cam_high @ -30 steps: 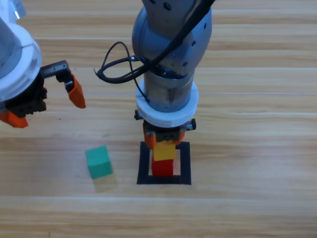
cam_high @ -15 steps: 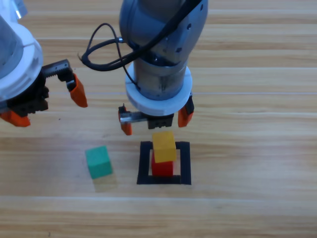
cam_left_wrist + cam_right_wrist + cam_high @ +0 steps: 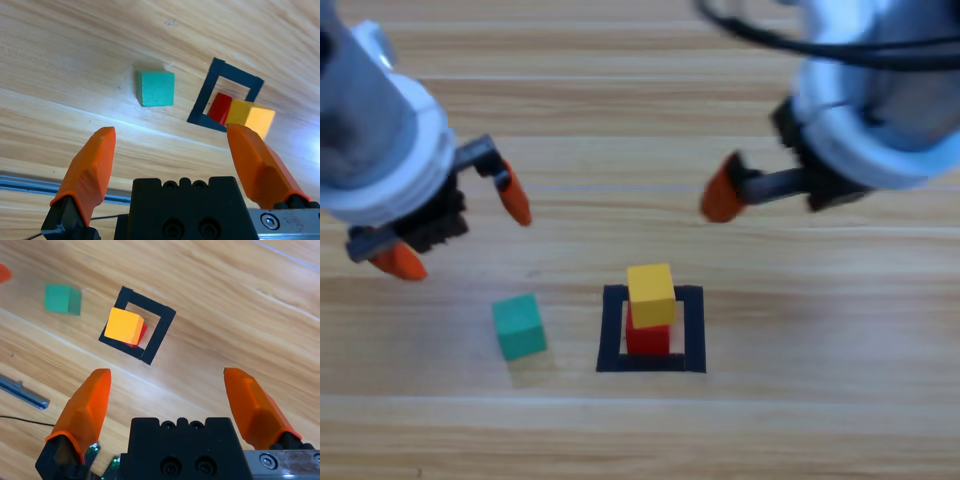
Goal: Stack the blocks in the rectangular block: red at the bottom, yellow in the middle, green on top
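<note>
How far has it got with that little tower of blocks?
Two of three are placed: the red cube sits inside the black tape square with the yellow cube on top. Nothing is in hand: the left gripper and the right gripper are both open and empty. Left to do: the green cube, lying on the table beside the square, goes on top.

worktop [image 3: 800, 330]: pale wooden planks, grain and seams running left to right in the high view | metal strip [image 3: 22, 388]: grey, lying flat on the worktop, at the left edge of the right wrist view | thin black wire [image 3: 20, 418]: on the worktop, just below the metal strip in that view
</note>
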You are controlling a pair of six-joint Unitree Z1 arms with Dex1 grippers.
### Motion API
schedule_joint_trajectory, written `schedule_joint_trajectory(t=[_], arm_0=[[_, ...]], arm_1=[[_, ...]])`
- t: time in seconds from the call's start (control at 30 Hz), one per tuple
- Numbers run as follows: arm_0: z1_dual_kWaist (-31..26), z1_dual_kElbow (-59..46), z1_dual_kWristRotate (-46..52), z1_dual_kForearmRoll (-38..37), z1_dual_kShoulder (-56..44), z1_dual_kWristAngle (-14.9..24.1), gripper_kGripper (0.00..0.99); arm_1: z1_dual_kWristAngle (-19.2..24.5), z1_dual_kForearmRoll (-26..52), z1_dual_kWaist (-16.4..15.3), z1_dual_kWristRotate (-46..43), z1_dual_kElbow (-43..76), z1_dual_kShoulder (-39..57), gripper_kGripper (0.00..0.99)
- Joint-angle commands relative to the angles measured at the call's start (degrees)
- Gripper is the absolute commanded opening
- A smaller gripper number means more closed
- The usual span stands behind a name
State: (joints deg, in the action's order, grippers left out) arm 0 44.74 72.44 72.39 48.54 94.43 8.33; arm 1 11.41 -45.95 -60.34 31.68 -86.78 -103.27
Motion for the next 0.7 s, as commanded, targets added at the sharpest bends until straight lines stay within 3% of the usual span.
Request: schedule_joint_trajectory(t=[0.03,0.17,0.27,0.53,0.7], arm_0=[[-1.0,1.7,2.4,-0.5,10.3,-0.9,0.943],[-1.9,3.2,0.9,-0.5,15.3,-3.1,0.943],[-2.6,3.5,-1.6,-0.5,16.3,-4.2,0.933],[-3.0,3.6,-4.3,-0.5,19.6,-4.7,0.933],[-3.0,4.3,-7.1,-1.3,22.9,-5.1,0.933]], arm_1=[[-8.5,16.8,11.8,-7.9,19.3,12.7,0.990],[-16.2,28.4,15.2,-13.1,31.1,17.9,0.990],[-18.7,32.1,15.7,-14.9,35.5,19.2,0.990],[-18.9,32.3,15.7,-16.0,37.5,19.2,0.990],[-18.8,36.5,15.6,-18.0,40.3,21.1,0.990]])
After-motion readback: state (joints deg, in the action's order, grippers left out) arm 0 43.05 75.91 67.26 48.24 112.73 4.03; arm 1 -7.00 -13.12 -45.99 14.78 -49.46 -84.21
